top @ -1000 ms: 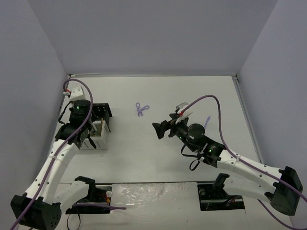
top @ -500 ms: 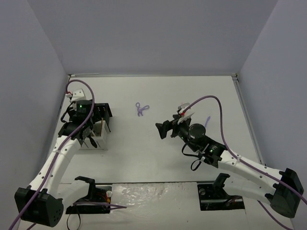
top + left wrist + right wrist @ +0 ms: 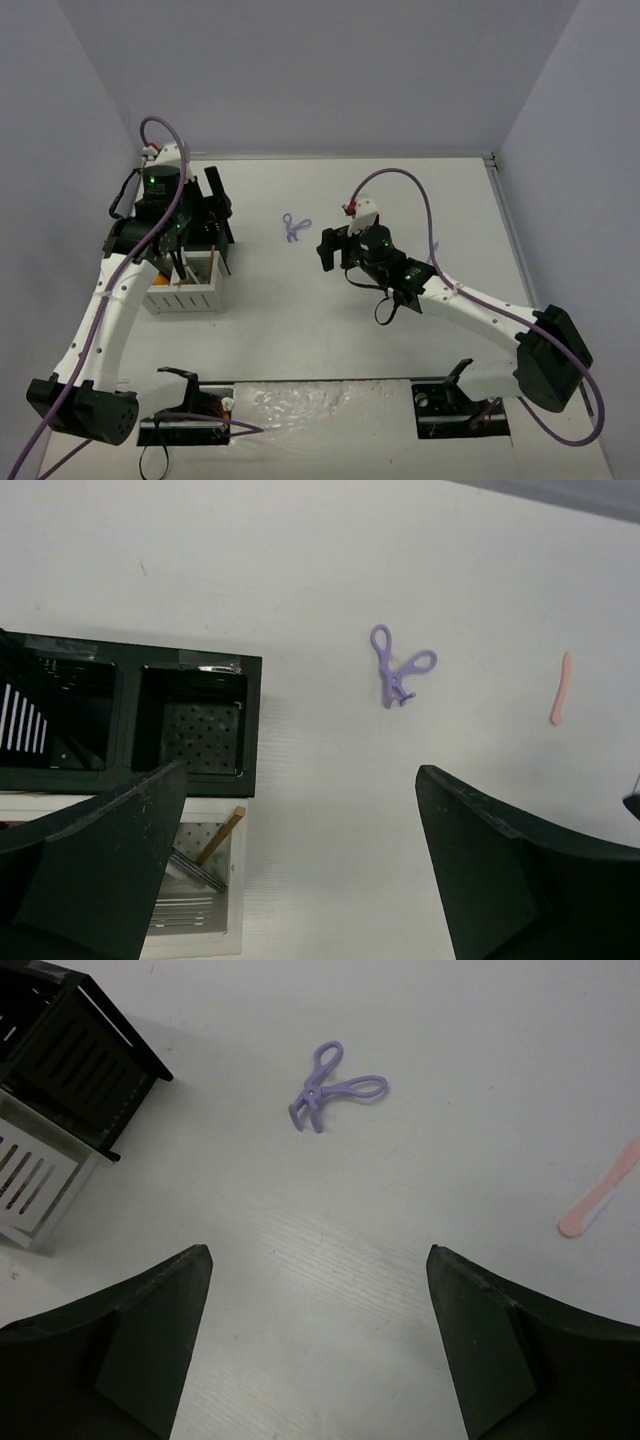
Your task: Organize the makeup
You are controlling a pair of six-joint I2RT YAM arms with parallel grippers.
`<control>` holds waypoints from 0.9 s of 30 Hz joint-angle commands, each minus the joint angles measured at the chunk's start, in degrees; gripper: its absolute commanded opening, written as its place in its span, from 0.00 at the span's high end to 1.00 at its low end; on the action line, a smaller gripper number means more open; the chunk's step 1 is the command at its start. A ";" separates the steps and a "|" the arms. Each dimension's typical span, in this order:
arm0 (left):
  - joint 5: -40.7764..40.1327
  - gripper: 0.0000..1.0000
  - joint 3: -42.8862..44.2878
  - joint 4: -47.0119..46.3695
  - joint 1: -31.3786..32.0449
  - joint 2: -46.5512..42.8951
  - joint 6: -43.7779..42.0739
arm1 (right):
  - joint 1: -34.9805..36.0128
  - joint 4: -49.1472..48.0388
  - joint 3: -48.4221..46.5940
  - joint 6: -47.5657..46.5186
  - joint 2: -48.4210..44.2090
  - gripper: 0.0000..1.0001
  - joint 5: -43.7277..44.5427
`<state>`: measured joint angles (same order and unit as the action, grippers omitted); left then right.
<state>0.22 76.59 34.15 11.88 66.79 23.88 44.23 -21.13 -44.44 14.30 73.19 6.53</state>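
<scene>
The left end effector (image 3: 302,770) is hovering wide open and empty over the organizer box (image 3: 190,663). The right end effector (image 3: 318,1252) is also gaping empty near the purple scissor-like tool (image 3: 325,1087).

White arms (image 3: 100,320), black joints (image 3: 375,245), purple cables (image 3: 392,171)

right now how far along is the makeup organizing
Partly done: a tan stick and some dark slim items sit in the white compartment of the organizer. Nothing is in hand; the left gripper and right gripper are both open and empty. Left to do: the purple scissor-like tool and the pink stick lie loose on the table.
</scene>
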 commanded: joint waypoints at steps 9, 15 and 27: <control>7.33 0.03 -9.55 -7.31 -0.45 -3.59 -6.14 | -0.64 1.06 -26.14 -2.37 28.75 0.30 -3.12; 10.37 0.03 -10.77 -7.68 -2.86 -3.69 -3.91 | -0.66 2.03 -35.06 -0.56 40.48 0.21 -1.74; 16.11 0.03 -12.43 -10.33 -7.12 -4.47 -0.34 | -0.72 1.54 -42.39 0.20 52.29 0.20 2.07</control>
<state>13.72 63.56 28.20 6.06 63.99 21.68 43.83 -16.84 -83.25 13.76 124.99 5.44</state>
